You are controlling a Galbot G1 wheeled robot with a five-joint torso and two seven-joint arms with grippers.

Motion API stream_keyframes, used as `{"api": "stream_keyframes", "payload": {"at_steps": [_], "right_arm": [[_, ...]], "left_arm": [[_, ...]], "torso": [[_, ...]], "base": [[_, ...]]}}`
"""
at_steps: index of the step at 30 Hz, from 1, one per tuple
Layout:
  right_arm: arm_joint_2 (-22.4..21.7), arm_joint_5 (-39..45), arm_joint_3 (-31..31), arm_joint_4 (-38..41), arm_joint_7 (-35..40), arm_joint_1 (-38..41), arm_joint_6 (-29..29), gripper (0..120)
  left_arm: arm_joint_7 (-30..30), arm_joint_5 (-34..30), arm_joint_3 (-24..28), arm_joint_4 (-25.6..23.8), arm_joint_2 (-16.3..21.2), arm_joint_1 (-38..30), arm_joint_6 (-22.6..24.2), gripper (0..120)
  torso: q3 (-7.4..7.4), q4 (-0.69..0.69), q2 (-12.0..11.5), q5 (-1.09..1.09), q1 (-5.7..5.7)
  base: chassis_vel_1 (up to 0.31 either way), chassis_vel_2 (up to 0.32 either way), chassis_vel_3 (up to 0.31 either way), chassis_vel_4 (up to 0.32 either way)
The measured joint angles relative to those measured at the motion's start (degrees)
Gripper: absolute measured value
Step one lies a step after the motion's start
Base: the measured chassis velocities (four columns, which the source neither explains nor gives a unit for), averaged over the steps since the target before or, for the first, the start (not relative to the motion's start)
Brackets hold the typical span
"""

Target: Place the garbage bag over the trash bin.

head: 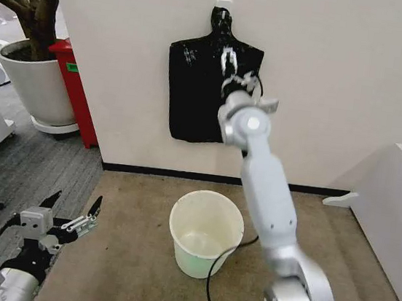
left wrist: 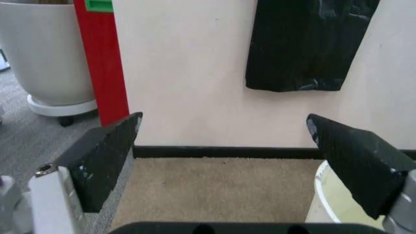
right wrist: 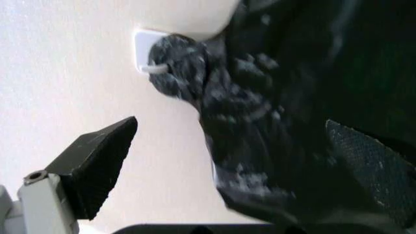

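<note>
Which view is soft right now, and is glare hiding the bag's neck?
Right wrist view: the garbage bag is soft with blur up close, white glints speckle its gathered neck, and the wall hook is still readable between the open right claw. Head view: sharp and evenly lit. Left wrist view: the open left claw is clear.

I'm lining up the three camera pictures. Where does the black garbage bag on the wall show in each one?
Head view: garbage bag hangs on the wall at upper centre, above the trash bin.
Left wrist view: its lower part is at the upper right.
Right wrist view: its bunched neck lies between the open right gripper fingers.
Shared landmark: the cream wall.
</note>
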Motion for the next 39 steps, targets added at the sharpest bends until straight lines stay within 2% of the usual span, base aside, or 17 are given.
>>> {"api": "stream_keyframes", "payload": {"at_steps": [9,16,21,30,39], "right_arm": [[-0.12,-1.41,1.16,-6.86,-2.01,4.33,-1.47,100],[-0.17,-1.34,0.93,-8.22,-2.25,5.22,-1.61,90],[-0.19,0.79,0.22,-8.29,-0.8,6.33,-1.64,90],[-0.21,2.0,-1.35,-12.21,-1.81,8.35,-1.72,90],[-0.21,2.94,-1.64,-12.66,-2.0,9.07,-1.96,88]], "left_arm": [[0.55,0.22,-0.02,0.0,-0.12,-0.3,0.0,100],[0.87,0.52,0.01,0.0,-0.24,-0.42,-0.02,100],[1.94,3.07,0.8,0.0,-2.36,0.07,-0.75,100],[2.1,3.26,0.79,0.0,-2.41,-0.48,-0.85,100],[2.25,3.25,0.85,0.0,-2.61,-0.81,-0.85,100]], "torso": [[0.0,0.0,0.0,0.0,0.0],[0.0,-0.02,0.0,0.01,0.0],[0.0,0.0,0.0,0.01,0.0],[0.0,-0.01,0.0,0.0,0.0],[0.0,-0.01,0.0,0.0,0.0]], "base": [[0.0,0.0,0.0,0.0],[0.0,0.0,0.0,0.0],[0.0,0.0,0.0,0.0],[0.0,0.0,0.0,0.0],[0.0,0.0,0.0,0.0]]}}
